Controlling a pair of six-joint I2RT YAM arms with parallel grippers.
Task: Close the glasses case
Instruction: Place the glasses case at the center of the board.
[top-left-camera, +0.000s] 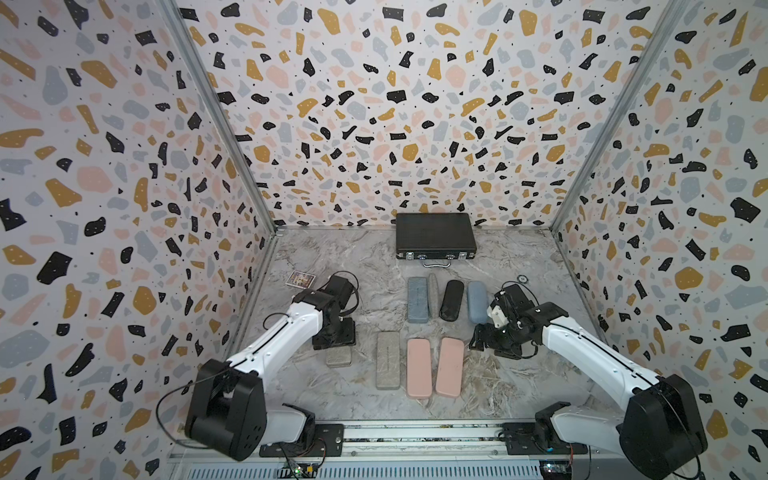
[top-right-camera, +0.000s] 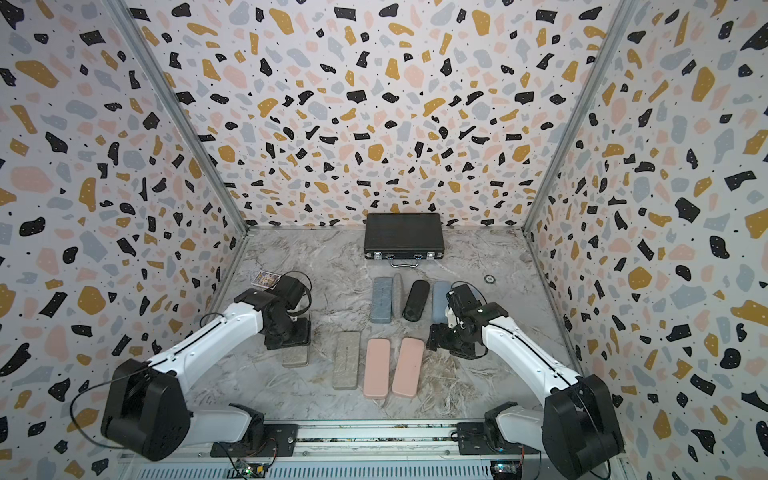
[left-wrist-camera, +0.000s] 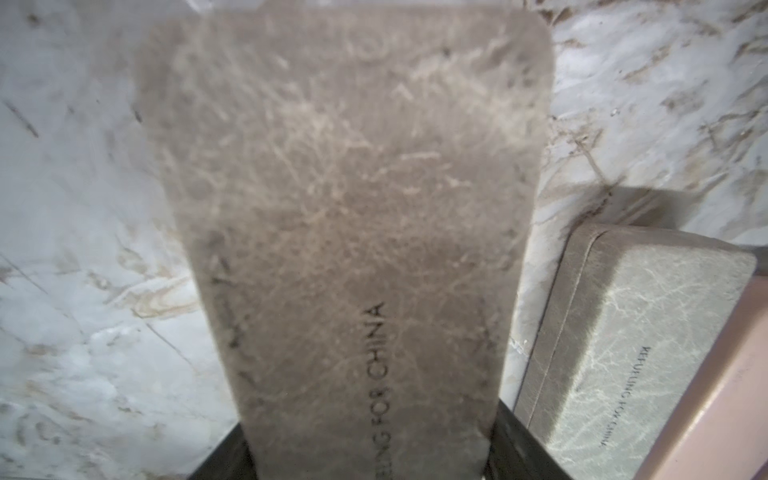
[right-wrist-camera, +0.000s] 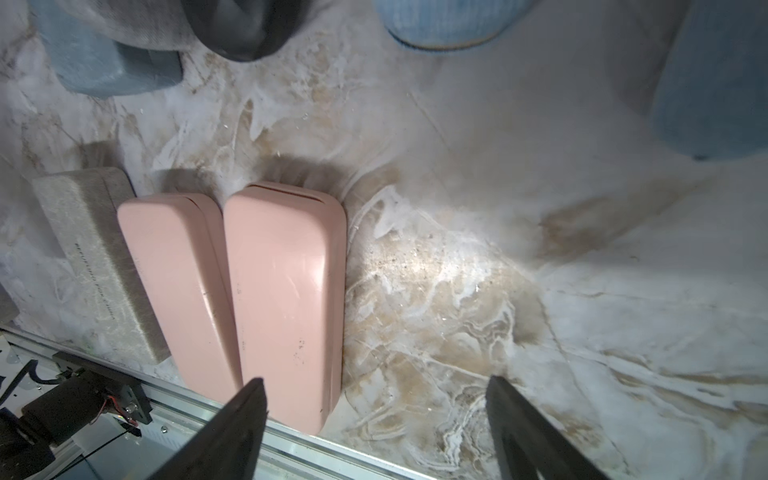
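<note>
The glasses case (top-left-camera: 338, 358) is grey-beige and is held above the left of the marble table (top-left-camera: 365, 257); its far half is hidden under my left arm in both top views. My left gripper (top-left-camera: 334, 337) holds it, pointing down. In the left wrist view the glasses case (left-wrist-camera: 353, 187) fills the whole gap between the dark fingers (left-wrist-camera: 513, 440), which touch its two long sides. Its printed top faces the camera and no open seam shows. My right gripper (right-wrist-camera: 376, 380) hangs open over bare table, to the right of the pink cases, with nothing between its fingers.
A second grey case (top-left-camera: 388, 360) and two pink cases (top-left-camera: 418, 368) (top-left-camera: 449, 366) lie in a front row. Behind them lie blue (top-left-camera: 417, 299), black (top-left-camera: 451, 300) and light blue (top-left-camera: 477, 302) cases. A black briefcase (top-left-camera: 435, 235) stands at the back wall and a card (top-left-camera: 300, 279) lies far left.
</note>
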